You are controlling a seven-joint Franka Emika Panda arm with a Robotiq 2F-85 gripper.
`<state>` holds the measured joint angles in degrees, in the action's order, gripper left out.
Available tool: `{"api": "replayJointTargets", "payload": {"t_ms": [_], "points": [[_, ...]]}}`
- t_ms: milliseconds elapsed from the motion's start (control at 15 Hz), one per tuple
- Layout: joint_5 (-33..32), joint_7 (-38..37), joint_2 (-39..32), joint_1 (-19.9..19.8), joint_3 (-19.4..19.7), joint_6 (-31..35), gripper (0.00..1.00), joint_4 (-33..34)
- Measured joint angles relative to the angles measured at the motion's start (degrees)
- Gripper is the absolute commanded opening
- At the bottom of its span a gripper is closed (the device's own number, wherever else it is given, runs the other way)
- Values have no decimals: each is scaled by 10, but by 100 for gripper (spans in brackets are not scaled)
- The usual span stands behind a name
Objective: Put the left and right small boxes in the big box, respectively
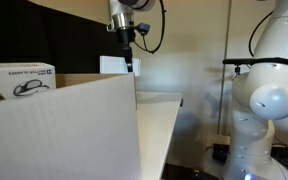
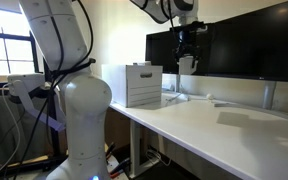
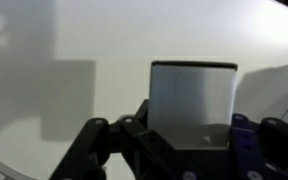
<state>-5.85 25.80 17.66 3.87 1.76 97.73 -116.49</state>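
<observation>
My gripper [image 1: 130, 60] is shut on a small white box [image 1: 112, 65] and holds it in the air above the white table, beyond the big box. The big box [image 1: 64, 130] fills the near left with a pale wall and a tan edge. In an exterior view the other small box [image 1: 19, 78], with an eyeglasses drawing, shows above that wall; what it rests on is hidden. From the opposite side, the gripper [image 2: 187, 55] holds the small box [image 2: 187, 65] to the right of the big box [image 2: 136, 85]. The wrist view shows the small box [image 3: 192, 95] between the jaws [image 3: 191, 128].
The white table [image 1: 162, 120] also shows in the opposite view [image 2: 214, 125]. Dark monitors [image 2: 249, 45] stand behind it along the wall. The robot's white base [image 1: 269, 100] stands by the table edge, and in the opposite view [image 2: 69, 100] it fills the near left.
</observation>
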Motion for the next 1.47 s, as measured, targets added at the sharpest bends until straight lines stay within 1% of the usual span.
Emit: {"api": "replayJointTargets", "payload": {"t_ms": [200, 400, 667, 1000, 1467], "points": [[0, 69, 50, 4, 6, -59, 31, 0], [0, 102, 99, 17, 7, -119, 31, 5], [0, 109, 145, 41, 7, -179, 31, 20], [0, 122, 186, 74, 3, -238, 31, 48], [18, 123, 215, 127, -26, -281, 31, 86]]}}
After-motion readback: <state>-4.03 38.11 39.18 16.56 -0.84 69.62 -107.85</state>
